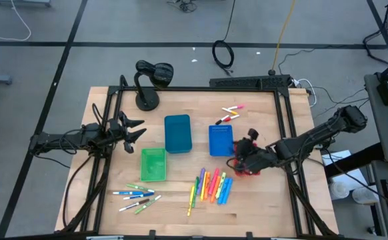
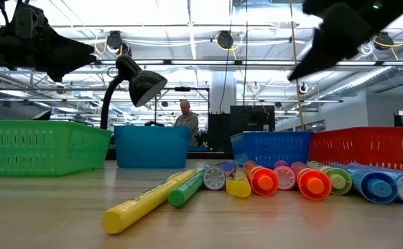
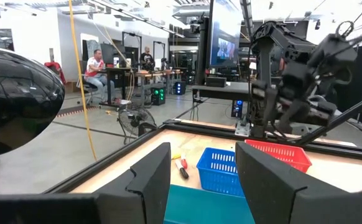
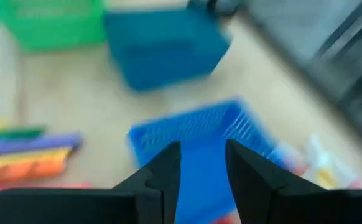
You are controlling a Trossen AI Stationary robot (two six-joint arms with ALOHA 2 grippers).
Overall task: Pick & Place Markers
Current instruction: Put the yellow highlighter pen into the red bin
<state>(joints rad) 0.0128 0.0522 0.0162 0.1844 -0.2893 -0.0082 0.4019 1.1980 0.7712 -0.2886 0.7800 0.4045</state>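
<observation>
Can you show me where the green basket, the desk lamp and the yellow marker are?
green basket [image 1: 153,164]: high view, on its floor, near the middle.
desk lamp [image 1: 155,73]: high view, on its black shade.
yellow marker [image 2: 146,205]: low view, on the middle of its barrel.

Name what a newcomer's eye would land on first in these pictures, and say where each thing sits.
The fan of neon markers at the table's near edge stands out first. Next come the bins mid-table: green bin, teal bin, blue bin, with the right gripper open over a red bin. The left gripper waits open at the left.
</observation>
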